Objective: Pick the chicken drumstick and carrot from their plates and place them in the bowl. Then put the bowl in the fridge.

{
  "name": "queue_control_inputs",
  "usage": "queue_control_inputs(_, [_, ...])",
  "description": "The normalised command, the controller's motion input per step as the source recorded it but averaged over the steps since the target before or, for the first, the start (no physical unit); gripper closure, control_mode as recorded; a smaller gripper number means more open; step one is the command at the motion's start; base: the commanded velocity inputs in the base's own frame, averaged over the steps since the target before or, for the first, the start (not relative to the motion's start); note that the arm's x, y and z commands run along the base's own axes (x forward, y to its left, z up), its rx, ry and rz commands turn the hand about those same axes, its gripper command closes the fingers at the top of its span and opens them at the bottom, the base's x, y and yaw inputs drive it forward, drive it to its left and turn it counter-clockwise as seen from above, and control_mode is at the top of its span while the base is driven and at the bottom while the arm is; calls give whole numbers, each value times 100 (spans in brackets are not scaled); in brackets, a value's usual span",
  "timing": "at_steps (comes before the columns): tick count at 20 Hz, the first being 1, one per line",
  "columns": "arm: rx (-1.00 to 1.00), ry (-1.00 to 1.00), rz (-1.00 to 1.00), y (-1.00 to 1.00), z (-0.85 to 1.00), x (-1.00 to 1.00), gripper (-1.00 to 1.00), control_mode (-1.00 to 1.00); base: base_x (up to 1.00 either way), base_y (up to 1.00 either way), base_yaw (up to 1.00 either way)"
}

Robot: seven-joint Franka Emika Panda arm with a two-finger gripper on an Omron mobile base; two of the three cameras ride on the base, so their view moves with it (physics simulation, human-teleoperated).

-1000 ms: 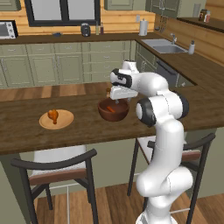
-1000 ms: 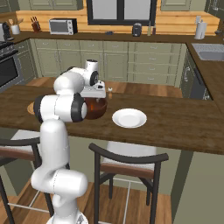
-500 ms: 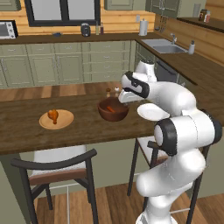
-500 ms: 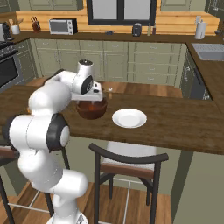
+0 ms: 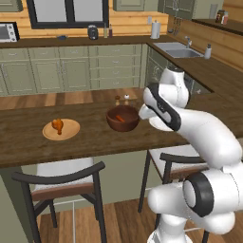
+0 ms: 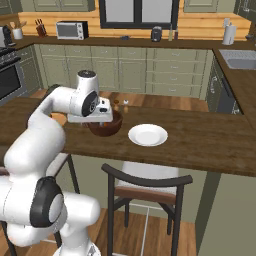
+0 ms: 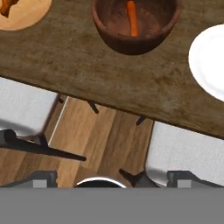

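Observation:
The dark brown bowl (image 7: 135, 26) stands on the wooden counter with the orange carrot (image 7: 132, 24) lying inside it; both also show in the left base view, bowl (image 5: 122, 118) and carrot (image 5: 120, 118). The chicken drumstick (image 5: 58, 125) rests on a tan plate (image 5: 66, 133) left of the bowl, and shows again as drumstick (image 7: 6, 6) on plate (image 7: 24, 15). A white plate (image 6: 147, 135) lies bare to the bowl's right. My gripper (image 7: 113, 178) hangs open and holds nothing, above the counter's near edge, apart from the bowl. The fridge is out of view.
Two chairs (image 5: 71, 178) (image 6: 147, 182) stand tucked under the counter's near edge. Small shakers (image 5: 122, 98) sit just behind the bowl. A sink (image 5: 178, 49) is set in the back right worktop. Green cabinets line the far wall.
My hand has drawn away from above the bowl, moving toward the counter's near edge and to the right in the left base view. The carrot stays in the bowl. The jaws stay open.

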Motion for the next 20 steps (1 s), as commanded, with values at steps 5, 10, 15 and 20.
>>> queue_control_inputs(5, [0, -9, 0, 0, 2, -89, -100, -100, 0, 0, 0])
queue_control_inputs(10, [0, -5, 0, 1, 22, -46, -100, 100, -32, 15, 0])
queue_control_inputs(15, [0, 0, 0, 0, 0, 0, -100, 100, -41, 94, 0])
queue_control_inputs(20, [0, 0, 0, 0, 0, 0, -100, 100, 15, 98, 0])
